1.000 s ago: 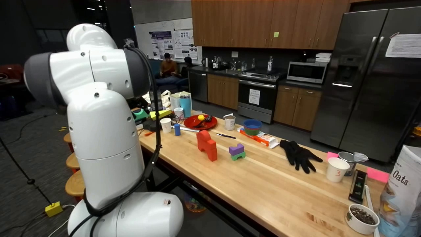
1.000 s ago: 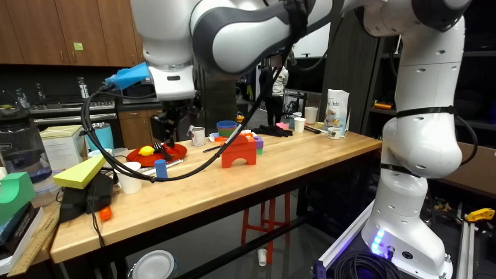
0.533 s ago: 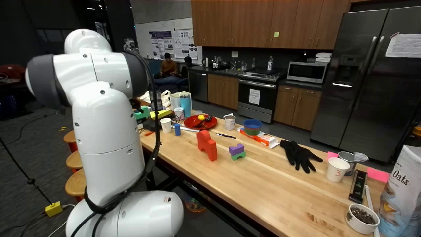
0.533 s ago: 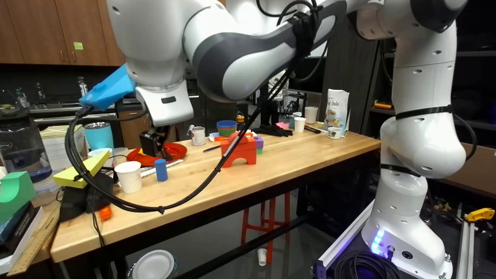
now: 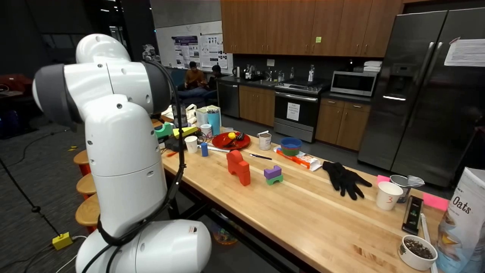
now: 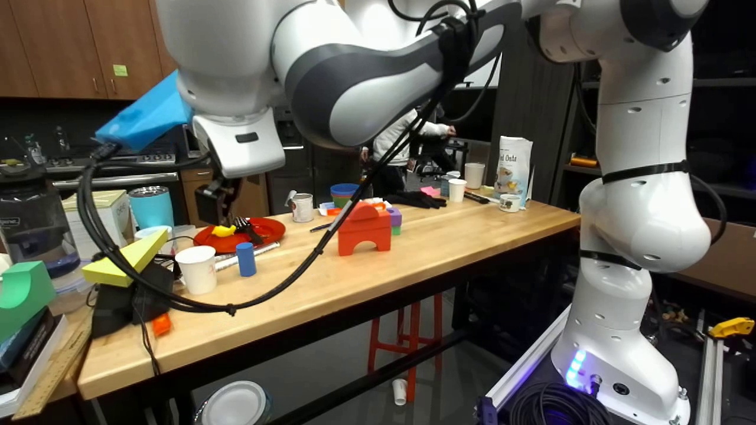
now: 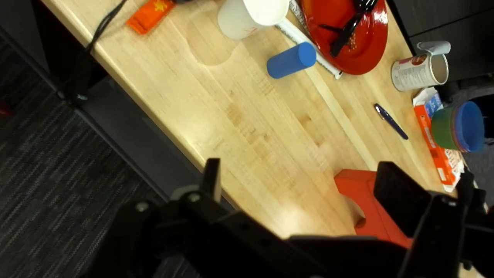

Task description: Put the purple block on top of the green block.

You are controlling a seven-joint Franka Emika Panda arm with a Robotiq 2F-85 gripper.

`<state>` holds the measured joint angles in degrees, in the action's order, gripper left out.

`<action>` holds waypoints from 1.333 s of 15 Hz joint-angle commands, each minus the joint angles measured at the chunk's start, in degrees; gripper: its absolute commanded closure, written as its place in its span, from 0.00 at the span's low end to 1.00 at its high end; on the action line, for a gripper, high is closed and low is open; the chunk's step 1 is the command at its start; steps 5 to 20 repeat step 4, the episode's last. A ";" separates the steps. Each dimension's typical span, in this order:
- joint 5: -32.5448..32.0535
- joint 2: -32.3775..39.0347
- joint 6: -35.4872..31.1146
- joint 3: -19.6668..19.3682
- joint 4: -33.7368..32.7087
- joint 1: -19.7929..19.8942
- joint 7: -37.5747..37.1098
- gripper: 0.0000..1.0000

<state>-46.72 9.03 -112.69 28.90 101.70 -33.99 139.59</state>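
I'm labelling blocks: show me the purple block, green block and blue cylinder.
Purple block [image 5: 272, 173], in an exterior view: side facing the camera.
Green block [image 5: 274, 180], in an exterior view: side facing the camera.
Blue cylinder [image 7: 287, 63], wrist view: curved side.

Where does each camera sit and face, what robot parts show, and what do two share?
Wrist view: on the wrist, looking down at the table; open pincer at bottom.
An exterior view: beside the arm, facing across the table to the oven; arm in foreground.
An exterior view: by a table end, looking along it to the oats bag; arm, base, pincer show.
Both exterior views share the purple block on the green block.
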 commanded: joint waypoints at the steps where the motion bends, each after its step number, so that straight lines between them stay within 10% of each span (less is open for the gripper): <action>1: 0.16 -0.10 -1.46 -0.45 -0.61 0.51 -0.34 0.00; 20: 0.40 -0.71 -3.64 -0.99 -0.98 2.24 -0.48 0.00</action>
